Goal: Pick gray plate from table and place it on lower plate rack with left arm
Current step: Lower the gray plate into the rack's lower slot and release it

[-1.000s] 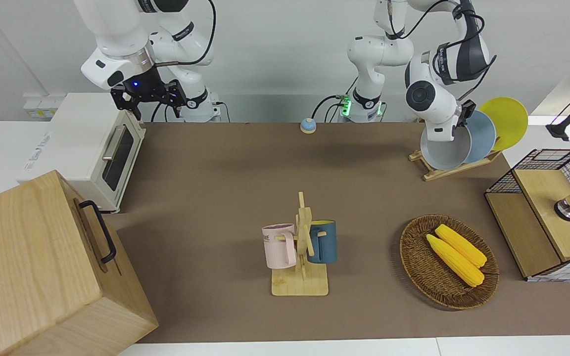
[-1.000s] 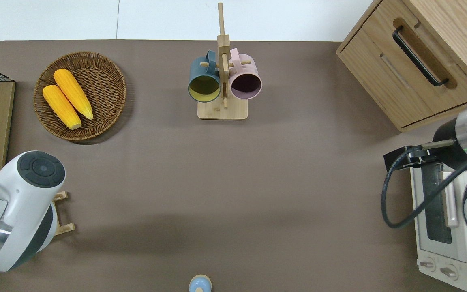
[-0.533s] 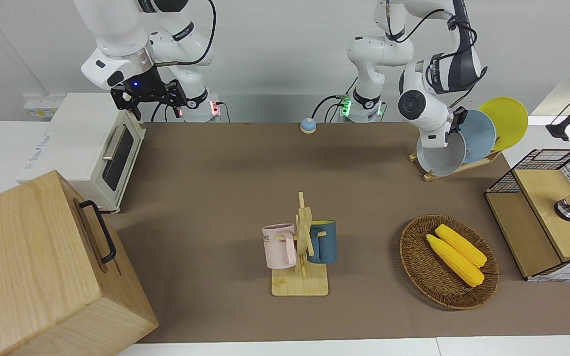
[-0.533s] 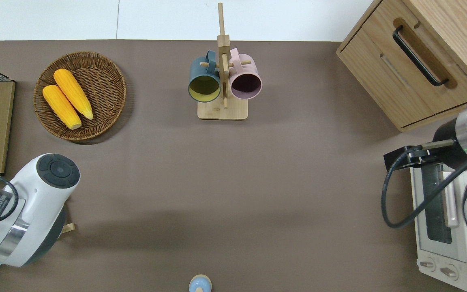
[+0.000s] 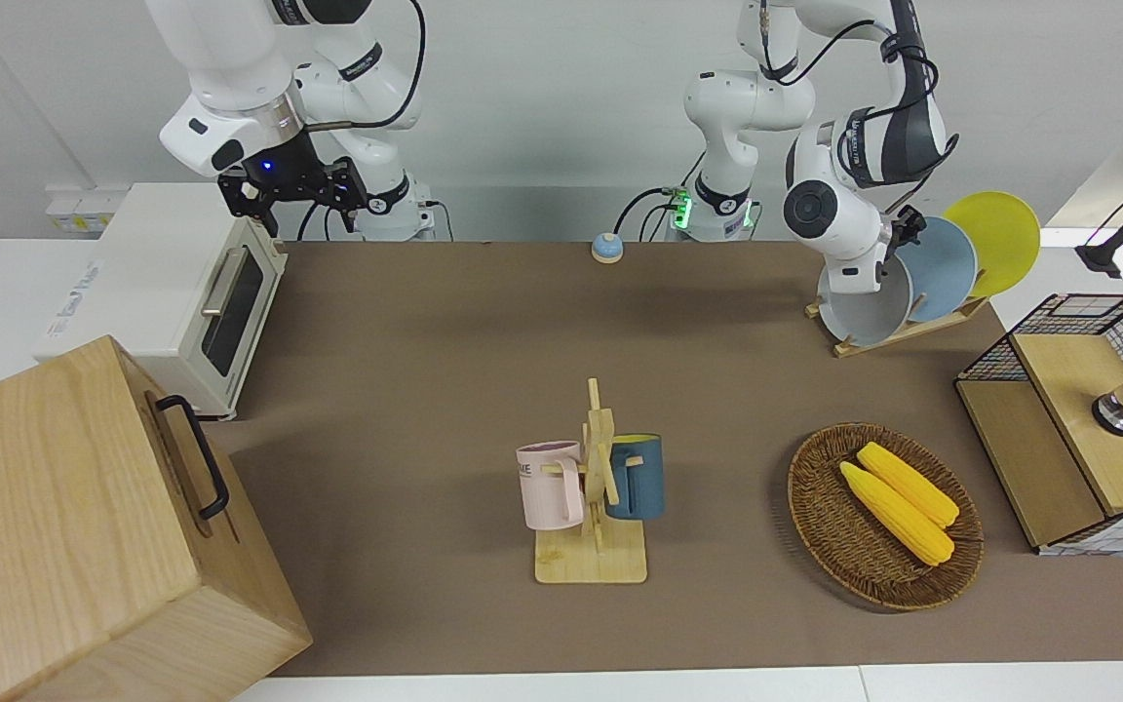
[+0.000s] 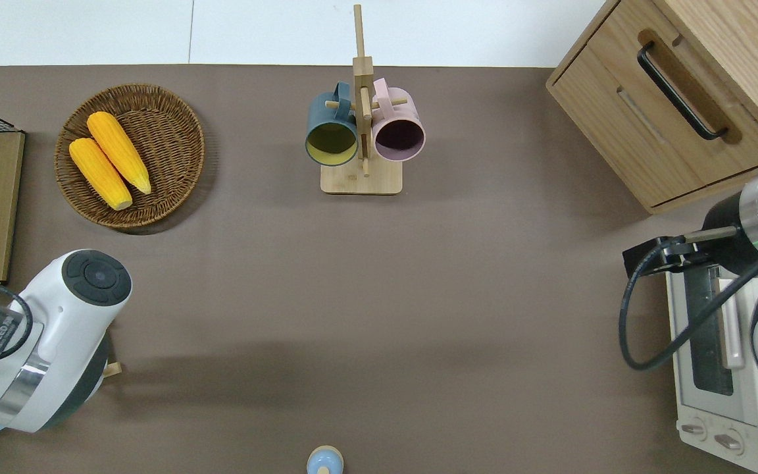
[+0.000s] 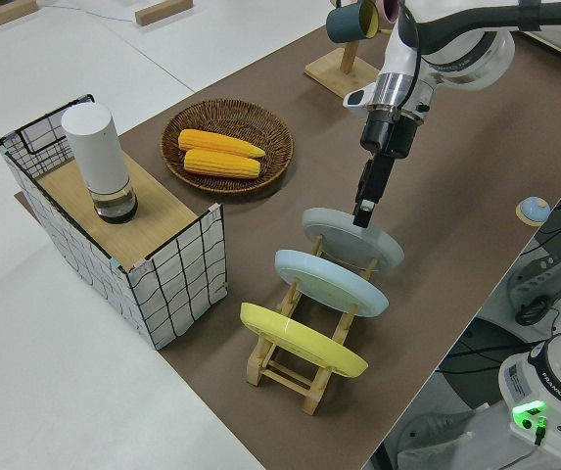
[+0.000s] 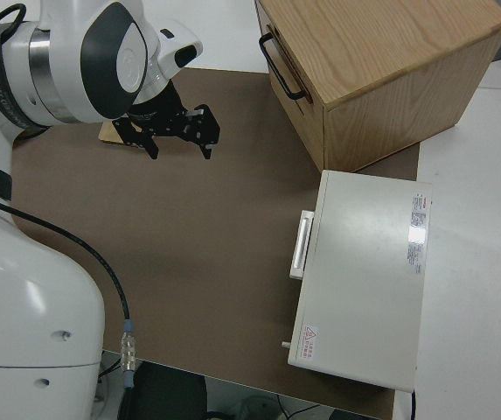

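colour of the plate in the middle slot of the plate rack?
Light blue, between the gray plate and the yellow plate; clearest in the left side view.

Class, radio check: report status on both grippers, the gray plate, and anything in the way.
Left gripper at gray plate rim. Plate in lower plate rack beside light-blue plate. Right arm parked, right gripper open. Nothing blocking.

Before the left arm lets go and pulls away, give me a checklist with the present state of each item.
1. gray plate seated in the lower plate rack: ok, standing in the end slot.
2. left gripper at the plate's rim: ok.
3. Fingers released: cannot tell.
4. Gray plate apart from the light-blue plate: ok, a gap shows.
5. Room over the table to withdraw: ok.
6. right gripper parked: ok.
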`<state>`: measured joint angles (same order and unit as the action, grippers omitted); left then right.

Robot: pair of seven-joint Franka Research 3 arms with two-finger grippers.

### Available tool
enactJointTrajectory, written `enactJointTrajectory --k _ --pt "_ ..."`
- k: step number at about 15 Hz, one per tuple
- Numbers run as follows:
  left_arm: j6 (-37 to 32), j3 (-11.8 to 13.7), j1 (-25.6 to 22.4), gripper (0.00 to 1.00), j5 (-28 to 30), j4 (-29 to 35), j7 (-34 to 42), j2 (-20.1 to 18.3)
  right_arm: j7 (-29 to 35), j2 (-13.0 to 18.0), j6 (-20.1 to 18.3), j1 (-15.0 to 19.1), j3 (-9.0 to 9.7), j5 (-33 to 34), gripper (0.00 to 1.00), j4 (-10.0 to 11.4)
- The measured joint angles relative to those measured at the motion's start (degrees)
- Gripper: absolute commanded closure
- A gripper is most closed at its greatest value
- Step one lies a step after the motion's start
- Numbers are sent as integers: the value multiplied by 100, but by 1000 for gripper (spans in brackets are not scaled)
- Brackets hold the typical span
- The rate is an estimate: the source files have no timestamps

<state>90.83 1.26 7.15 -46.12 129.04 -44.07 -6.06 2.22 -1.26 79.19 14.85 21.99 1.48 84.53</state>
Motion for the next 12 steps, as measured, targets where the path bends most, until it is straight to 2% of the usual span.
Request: enactJointTrajectory --k 5,9,12 --pt "62 3 -6 5 186 -108 584 -21 0 0 0 0 0 0 17 0" --pt "61 25 -21 5 1014 -669 1272 -97 0 0 0 0 0 0 17 0" --pt "61 20 -11 5 1614 -1034 1424 -97 0 0 0 0 0 0 17 0"
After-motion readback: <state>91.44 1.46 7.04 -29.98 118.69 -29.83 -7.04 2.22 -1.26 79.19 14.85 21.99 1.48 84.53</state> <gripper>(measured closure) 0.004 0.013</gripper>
